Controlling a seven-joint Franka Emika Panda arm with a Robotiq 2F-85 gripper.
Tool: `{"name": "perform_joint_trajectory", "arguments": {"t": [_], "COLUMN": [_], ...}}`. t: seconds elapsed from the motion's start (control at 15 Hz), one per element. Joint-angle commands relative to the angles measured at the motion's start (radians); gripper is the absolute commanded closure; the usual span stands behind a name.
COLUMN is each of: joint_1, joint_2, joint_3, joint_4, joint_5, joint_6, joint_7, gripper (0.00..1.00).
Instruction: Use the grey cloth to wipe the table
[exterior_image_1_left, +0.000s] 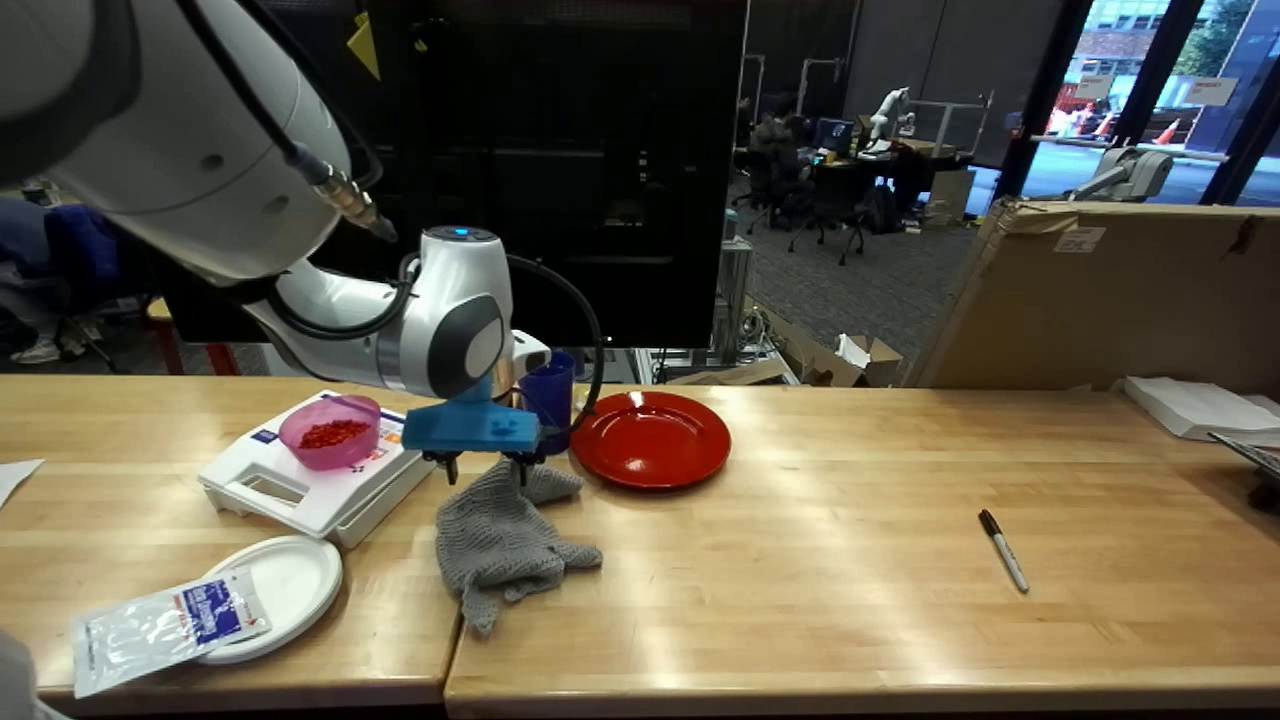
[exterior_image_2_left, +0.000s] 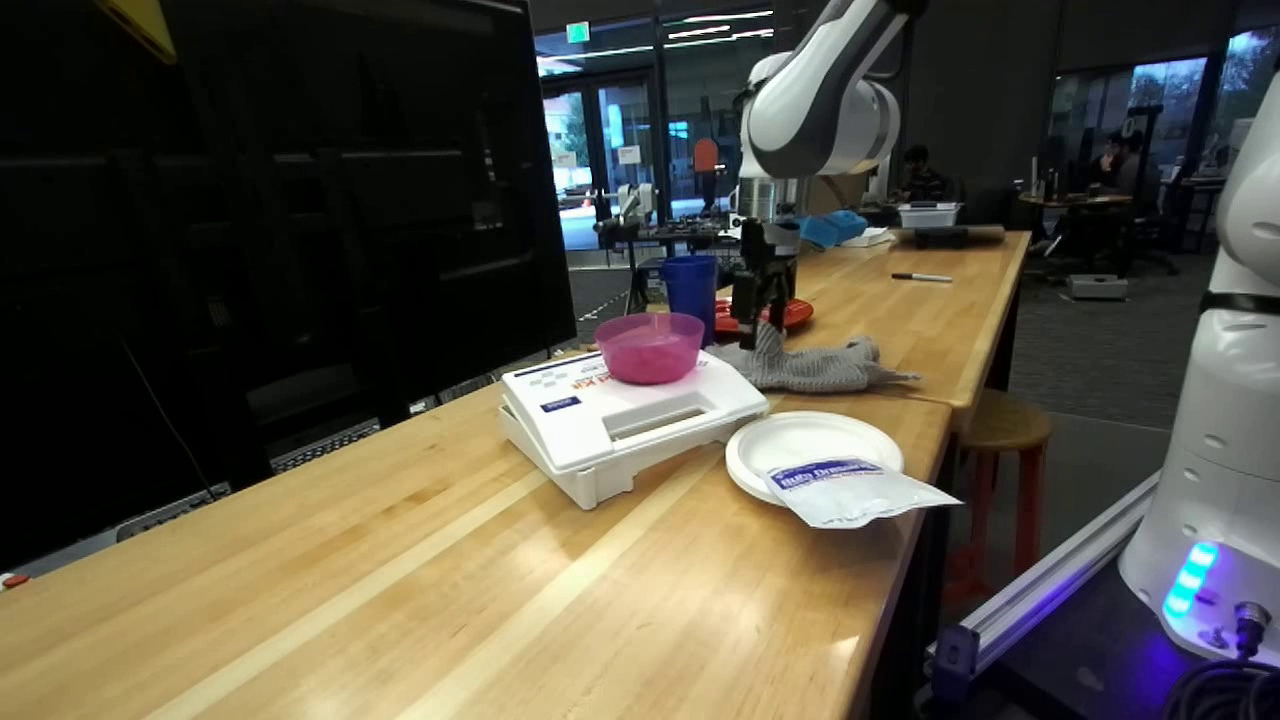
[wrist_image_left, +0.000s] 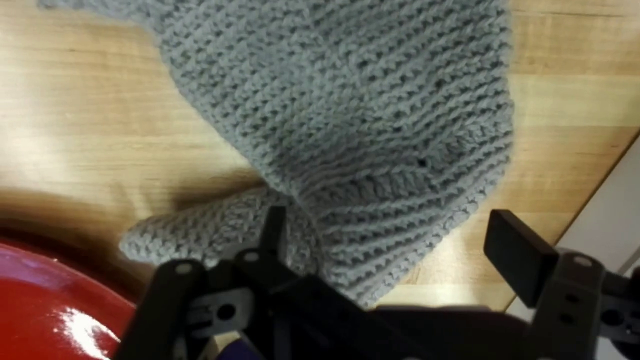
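Wrist view: pinch the soft grey cloth (wrist_image_left: 345, 100) at its far end

Lies rumpled on the wooden table (exterior_image_1_left: 800, 600), to the right of the white case (exterior_image_1_left: 330, 500) and to the near left of the red plate (exterior_image_1_left: 650, 440), going by an exterior view. See the gripper (wrist_image_left: 392, 232) over the far end with its fingers (wrist_image_left: 520, 257) spread wide and pinching nothing: on the plate side above the cloth, on the case side above the table, just past the edge. Cannot tell of any contact between fingertips and cloth.

Looks thick and knitted. Should handle as light and floppy, with little danger of breaking. Ought to hold well rather than slip, thanks to the rough texture; might snag on a fingertip, or stretch under a hard pull.

Take hold by the ridged far end, at the edge toward the case, gathering a thick bunch rather than a thin hem. Would likely trail and drape from a shallow pinch, so bite deep, pressing the bunch to the table for wiping. Mind the red plate and the blue cup (exterior_image_1_left: 548, 395) close by the far end; steer any first stroke toward the near right, short of the marker (exterior_image_1_left: 1006, 552).
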Motion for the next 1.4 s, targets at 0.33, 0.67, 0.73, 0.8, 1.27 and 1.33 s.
{"name": "perform_joint_trajectory", "arguments": {"t": [0.33,0.67,0.73,0.8,1.27,1.33], "joint_1": [-0.009,-0.013,-0.014,-0.015,-0.044,-0.05], "joint_2": [0.009,0.01,0.01,0.008,-0.024,-0.032], "joint_3": [0.015,0.013,0.014,0.013,0.016,0.015], "joint_4": [-0.028,-0.032,-0.032,-0.032,-0.071,-0.083], "joint_5": [-0.03,-0.029,-0.032,-0.031,-0.116,-0.129], "joint_6": [0.036,0.031,0.03,0.027,-0.003,-0.007], "joint_7": [0.051,0.068,0.073,0.079,0.224,0.246], "gripper": [0.32,0.72,0.81,0.88,0.99,0.98]}}
